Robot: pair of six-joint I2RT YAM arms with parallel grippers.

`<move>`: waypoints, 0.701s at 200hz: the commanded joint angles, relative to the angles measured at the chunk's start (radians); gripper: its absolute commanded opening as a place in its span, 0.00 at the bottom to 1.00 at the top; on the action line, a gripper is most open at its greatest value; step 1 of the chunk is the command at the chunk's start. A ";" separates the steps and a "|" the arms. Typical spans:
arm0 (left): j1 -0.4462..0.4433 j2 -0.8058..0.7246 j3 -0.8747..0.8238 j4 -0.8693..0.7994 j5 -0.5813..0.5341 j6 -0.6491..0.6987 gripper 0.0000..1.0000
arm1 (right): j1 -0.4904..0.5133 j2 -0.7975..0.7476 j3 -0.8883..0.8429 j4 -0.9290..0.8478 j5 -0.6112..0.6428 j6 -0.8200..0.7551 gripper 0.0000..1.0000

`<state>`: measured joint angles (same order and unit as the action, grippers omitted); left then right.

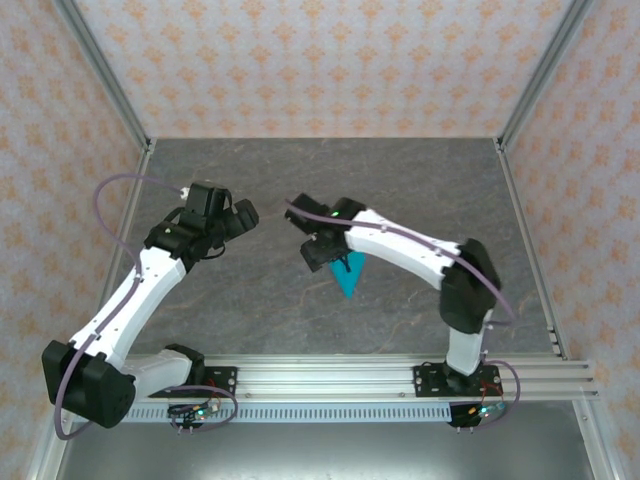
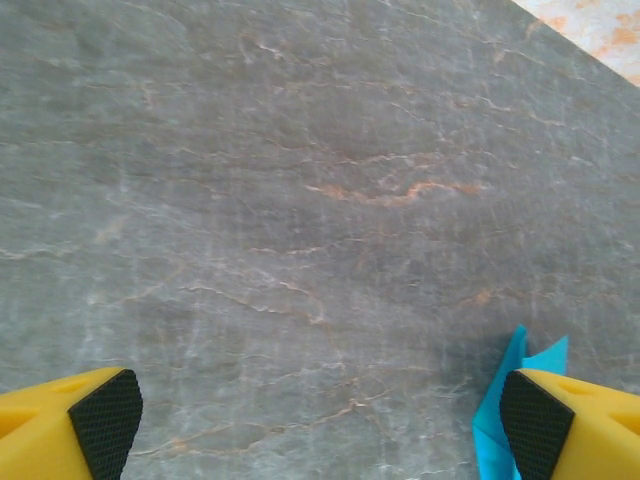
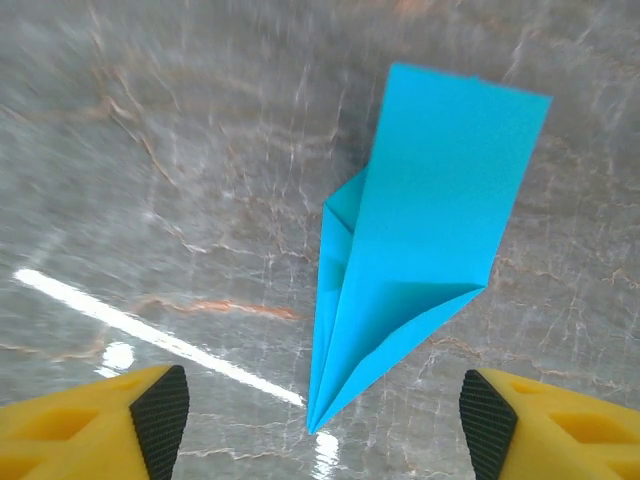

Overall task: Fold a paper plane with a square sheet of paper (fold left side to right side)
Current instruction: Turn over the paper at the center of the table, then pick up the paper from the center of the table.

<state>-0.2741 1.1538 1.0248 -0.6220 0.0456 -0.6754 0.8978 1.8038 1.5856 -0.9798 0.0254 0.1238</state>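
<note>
**Paper plane** [image 3: 420, 240]: a narrow cyan-blue dart of thin, layered, sharply creased paper. It lies on the grey, veined, stone-look bench [image 2: 300, 150] directly beneath the right jaws, which stand wide open and hold nothing. Its long axis runs between their yellow, black-padded fingers [image 3: 160, 415], with the sharp tip toward the wrist and the blunt tail away, skewed to one side. The left jaws, likewise open and empty, lie farther off. The plane's edge appears just beside one of their fingers, though possibly behind it.
</note>
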 commanded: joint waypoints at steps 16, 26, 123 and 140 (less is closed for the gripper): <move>0.006 0.026 -0.049 0.112 0.130 -0.044 0.95 | -0.135 -0.198 -0.134 0.186 -0.103 0.060 0.81; 0.006 0.040 -0.057 0.134 0.163 -0.050 0.95 | -0.179 -0.251 -0.181 0.232 -0.125 0.086 0.83; -0.027 0.269 -0.084 0.364 0.510 -0.093 0.86 | -0.560 -0.527 -0.673 0.690 -0.457 0.441 0.98; -0.056 0.325 -0.066 0.379 0.526 -0.097 0.85 | -0.575 -0.532 -0.703 0.714 -0.470 0.456 0.98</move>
<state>-0.2920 1.4242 0.9398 -0.3111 0.4911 -0.7563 0.3416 1.3029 0.9180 -0.3855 -0.3664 0.4992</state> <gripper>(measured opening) 0.854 0.984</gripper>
